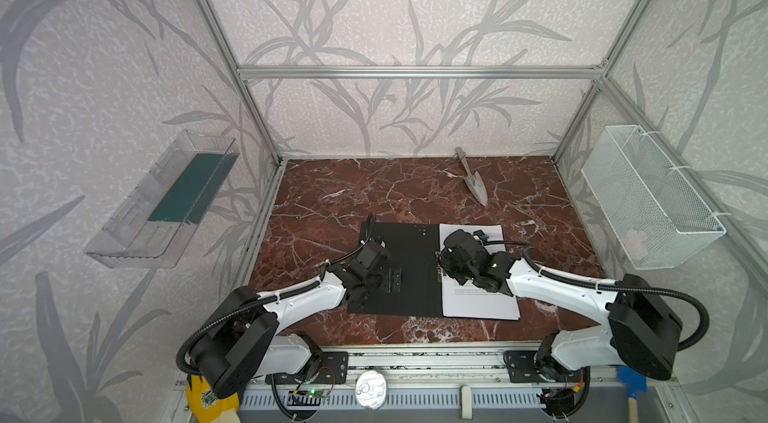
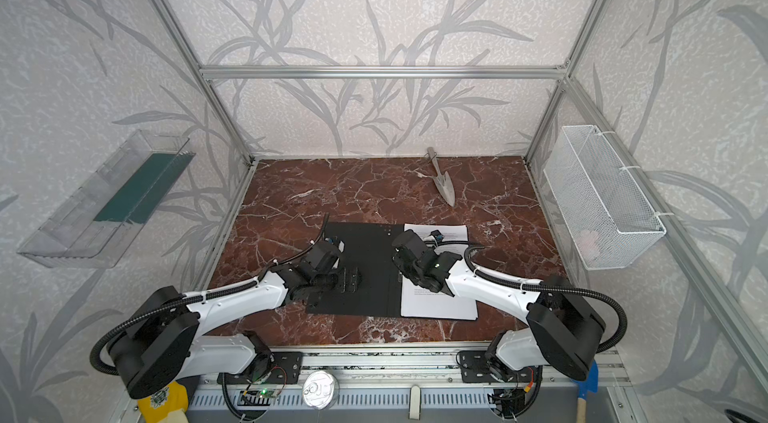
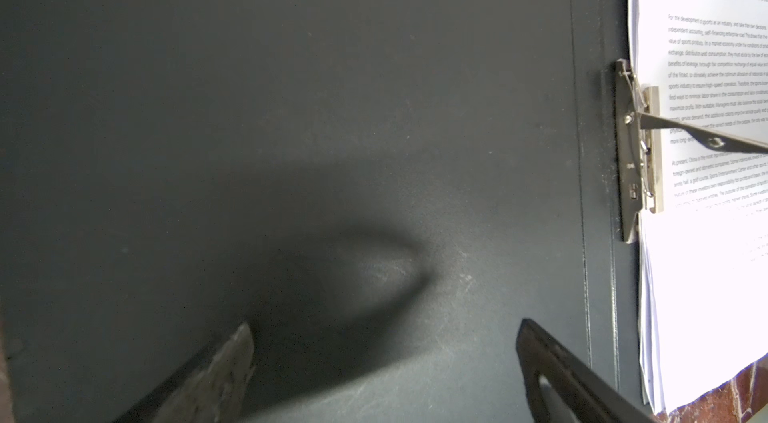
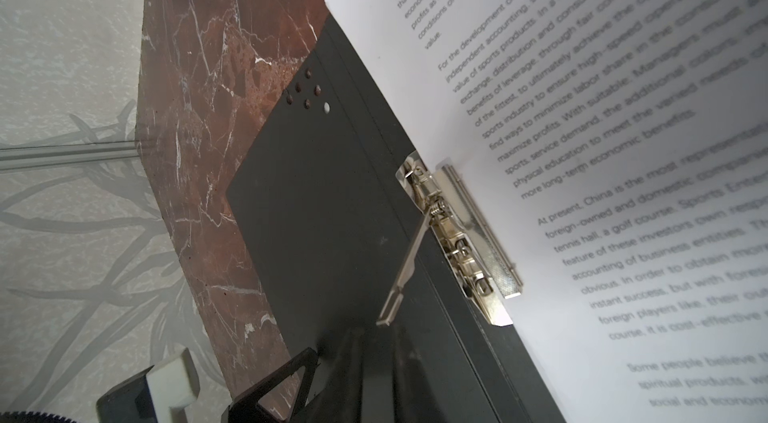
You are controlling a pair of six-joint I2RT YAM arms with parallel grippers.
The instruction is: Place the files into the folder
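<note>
The files (image 1: 478,300) lie on the open folder's (image 1: 399,242) right half on the desk (image 1: 374,192); left jaws stand released over its bare cover; right jaws, nearer, face the raised clip lever (image 4: 409,258), closure indeterminate.

Walls (image 1: 374,5) all round: pale textured wallpaper with a grey leaf-and-stem print. Bare aluminium frame (image 1: 415,72) runs up the corners and across the back. Work surface is a red-brown marble tabletop (image 1: 353,192) with white veins, under even, soft light and faint shadows. Clear plastic tray (image 1: 137,209) is fixed on the left wall, with a dark green pad (image 1: 191,188) lying in it. White wire-mesh basket (image 1: 648,196) hangs on the right wall; something pale sits at its bottom, possibly cloth, too blurred to tell. Metal trowel (image 1: 473,182) lies near the tabletop's back edge.
</note>
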